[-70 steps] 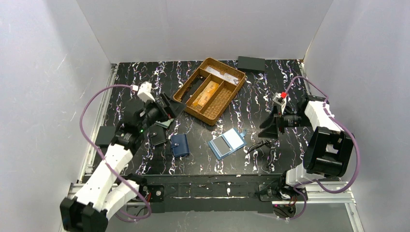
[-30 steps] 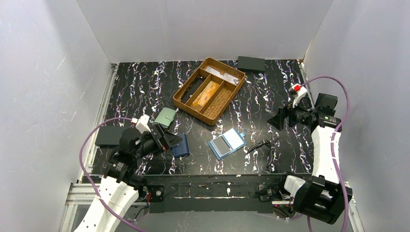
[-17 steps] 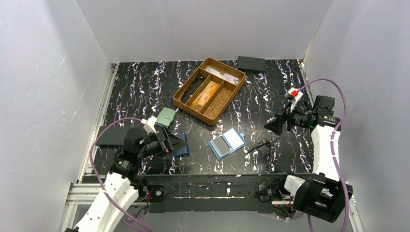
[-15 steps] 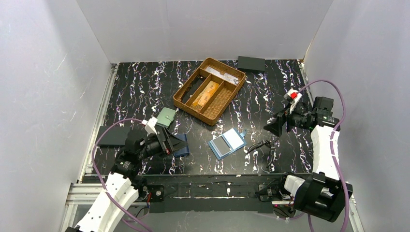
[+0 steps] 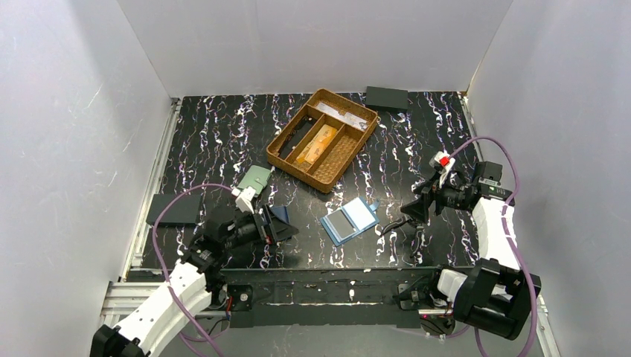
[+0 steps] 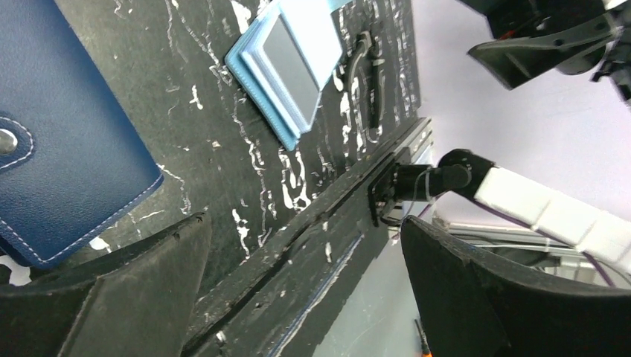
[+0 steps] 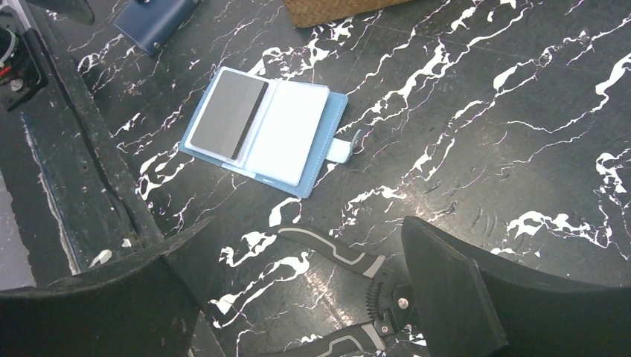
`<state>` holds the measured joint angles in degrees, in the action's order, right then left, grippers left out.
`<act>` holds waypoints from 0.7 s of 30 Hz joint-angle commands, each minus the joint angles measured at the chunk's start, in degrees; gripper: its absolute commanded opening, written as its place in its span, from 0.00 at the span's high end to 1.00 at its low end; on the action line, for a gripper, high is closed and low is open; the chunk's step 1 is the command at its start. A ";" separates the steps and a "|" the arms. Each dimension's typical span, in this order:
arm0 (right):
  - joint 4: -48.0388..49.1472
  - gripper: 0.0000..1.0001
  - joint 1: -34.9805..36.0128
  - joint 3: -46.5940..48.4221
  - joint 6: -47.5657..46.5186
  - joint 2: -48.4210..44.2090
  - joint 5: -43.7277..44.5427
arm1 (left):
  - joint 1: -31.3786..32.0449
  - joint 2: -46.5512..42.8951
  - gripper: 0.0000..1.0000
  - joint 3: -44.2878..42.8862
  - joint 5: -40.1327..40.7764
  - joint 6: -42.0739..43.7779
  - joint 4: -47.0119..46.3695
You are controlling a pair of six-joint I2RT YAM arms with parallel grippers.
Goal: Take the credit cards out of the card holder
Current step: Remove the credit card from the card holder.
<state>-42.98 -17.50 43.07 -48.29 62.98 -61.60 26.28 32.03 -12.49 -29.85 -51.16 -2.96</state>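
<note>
Top external shows the left hand (image 5: 286,225) and right hand (image 5: 408,212), both released and empty, now drawn in toward the open card holder (image 5: 349,220); nothing gripped yet.

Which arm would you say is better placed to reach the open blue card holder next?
Probably the right: the right gripper is open and faces the card holder squarely. The left gripper, also open, hovers over the navy wallet, with the holder beyond it.
</note>
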 commanded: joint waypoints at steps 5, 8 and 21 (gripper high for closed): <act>2.59 0.02 0.18 -1.55 -1.63 -3.22 0.41 | 5.20 8.19 0.02 6.04 6.72 2.20 -13.27; 2.99 0.02 0.18 -1.90 -1.47 -3.71 0.68 | 6.14 10.94 0.02 7.66 8.13 2.18 -16.74; 4.03 0.02 0.18 -2.36 -1.30 -4.36 1.99 | 9.81 6.42 0.02 -4.92 24.75 20.13 0.72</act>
<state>-40.34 -17.50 41.34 -49.39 59.72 -59.68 34.89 42.39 -10.41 -18.35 -42.24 -13.02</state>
